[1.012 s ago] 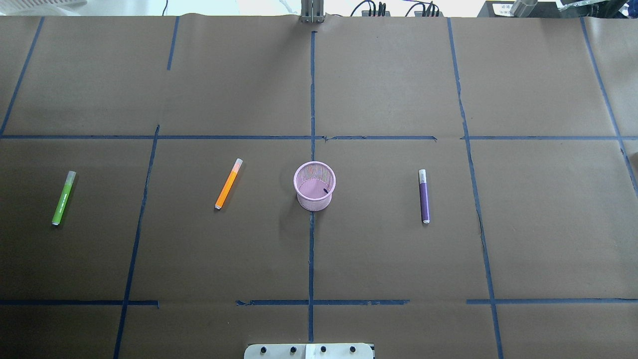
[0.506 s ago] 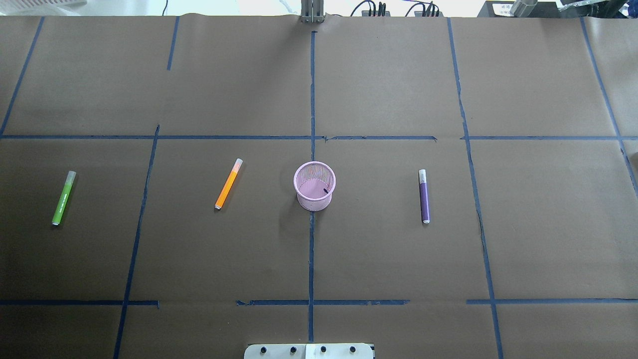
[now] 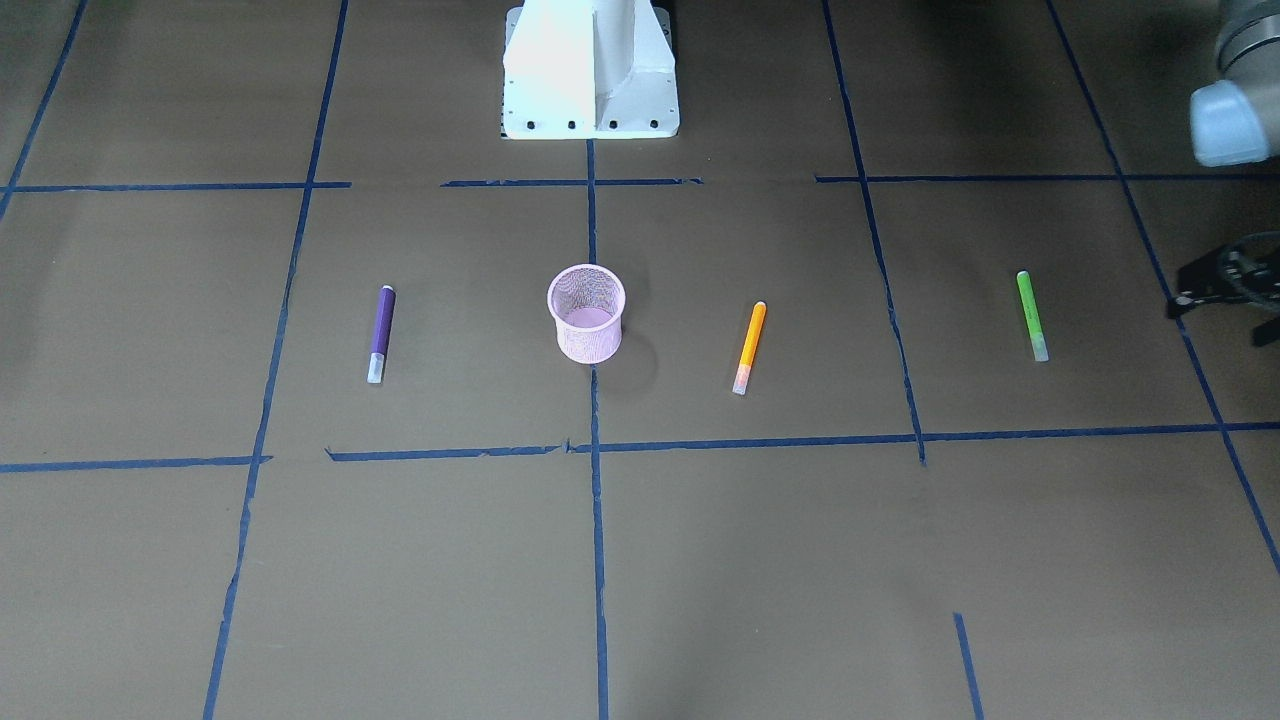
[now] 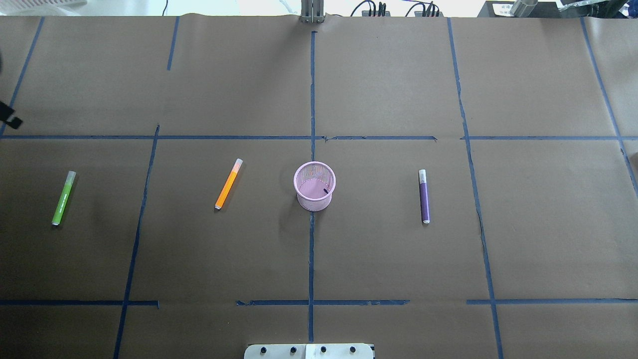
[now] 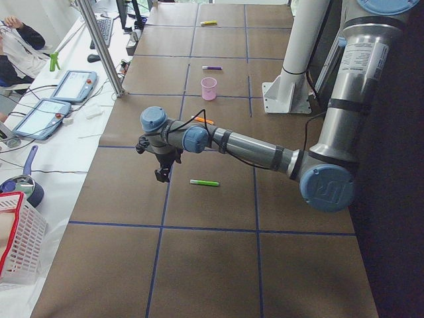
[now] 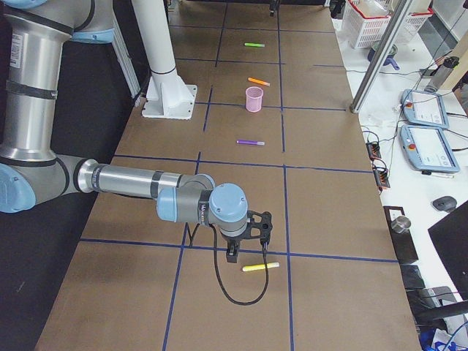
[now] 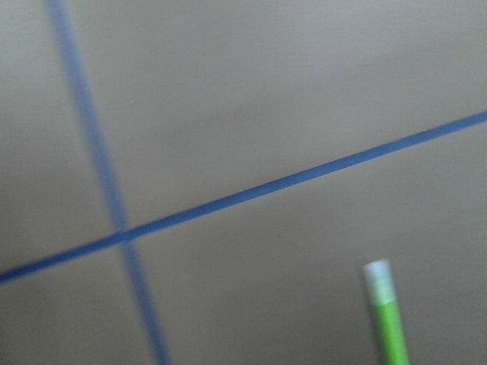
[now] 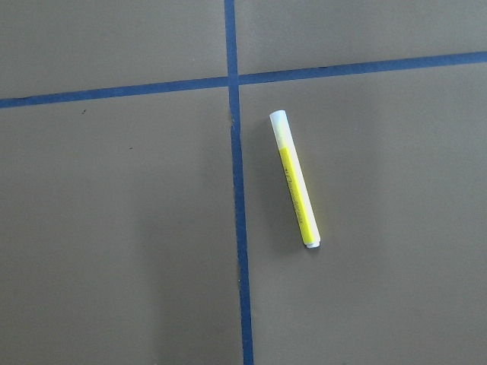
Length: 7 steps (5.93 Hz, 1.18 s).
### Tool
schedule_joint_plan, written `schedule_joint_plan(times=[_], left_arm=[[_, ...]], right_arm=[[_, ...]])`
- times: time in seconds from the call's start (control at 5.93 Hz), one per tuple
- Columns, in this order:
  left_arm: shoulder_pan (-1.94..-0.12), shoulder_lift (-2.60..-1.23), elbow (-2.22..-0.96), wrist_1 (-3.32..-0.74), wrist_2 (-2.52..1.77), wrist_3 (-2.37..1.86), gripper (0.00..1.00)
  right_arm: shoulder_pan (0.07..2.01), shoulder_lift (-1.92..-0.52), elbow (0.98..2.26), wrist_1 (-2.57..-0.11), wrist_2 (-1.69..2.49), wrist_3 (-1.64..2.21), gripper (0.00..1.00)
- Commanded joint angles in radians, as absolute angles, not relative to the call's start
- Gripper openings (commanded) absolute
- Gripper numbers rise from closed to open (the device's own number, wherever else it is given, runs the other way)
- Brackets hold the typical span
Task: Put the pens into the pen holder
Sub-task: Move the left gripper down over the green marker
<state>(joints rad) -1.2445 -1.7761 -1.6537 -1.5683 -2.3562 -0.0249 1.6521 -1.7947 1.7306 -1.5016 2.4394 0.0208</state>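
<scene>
The pink mesh pen holder (image 4: 314, 186) stands upright at the table's middle, also in the front view (image 3: 586, 312). An orange pen (image 4: 229, 183), a green pen (image 4: 64, 198) and a purple pen (image 4: 424, 196) lie flat around it. A yellow pen (image 8: 295, 181) lies far off on the robot's right. My left gripper (image 3: 1225, 315) hovers beyond the green pen (image 3: 1031, 315), its fingers spread and empty. My right gripper (image 6: 245, 248) hangs just beside the yellow pen (image 6: 260, 267); it is open.
The white robot base (image 3: 590, 70) stands at the robot's side of the table. Blue tape lines cross the brown paper cover. A metal post (image 5: 99, 46), tablets and a white basket (image 5: 20, 238) stand past the table's far edge.
A tip of my left gripper has come into the overhead view at its left edge. The pens and the holder have not moved.
</scene>
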Motion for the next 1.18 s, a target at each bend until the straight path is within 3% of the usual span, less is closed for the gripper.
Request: schedule_joint_plan(times=[0.0, 0.34, 0.67, 1.01], left_arm=[[-1.149, -1.808, -1.661, -1.615, -2.326, -0.126, 1.00], [-1.144, -1.736, -1.705, -1.629, -2.310, -0.310, 1.00], [-1.112, -1.568, -1.714, -1.910, -2.303, -0.554, 1.00], [-0.924, -1.571, -1.706, -1.936, -2.090, -0.711, 1.00]], right_arm=[[1.652, -1.792, 1.721, -1.502, 2.436, 0.014, 1.00], [1.652, -1.793, 1.721, -1.441, 2.441, 0.012, 1.00], [1.652, -1.789, 1.723, -1.442, 2.439, 0.021, 1.00], [1.652, -1.763, 1.683, -1.437, 2.439, 0.021, 1.00]])
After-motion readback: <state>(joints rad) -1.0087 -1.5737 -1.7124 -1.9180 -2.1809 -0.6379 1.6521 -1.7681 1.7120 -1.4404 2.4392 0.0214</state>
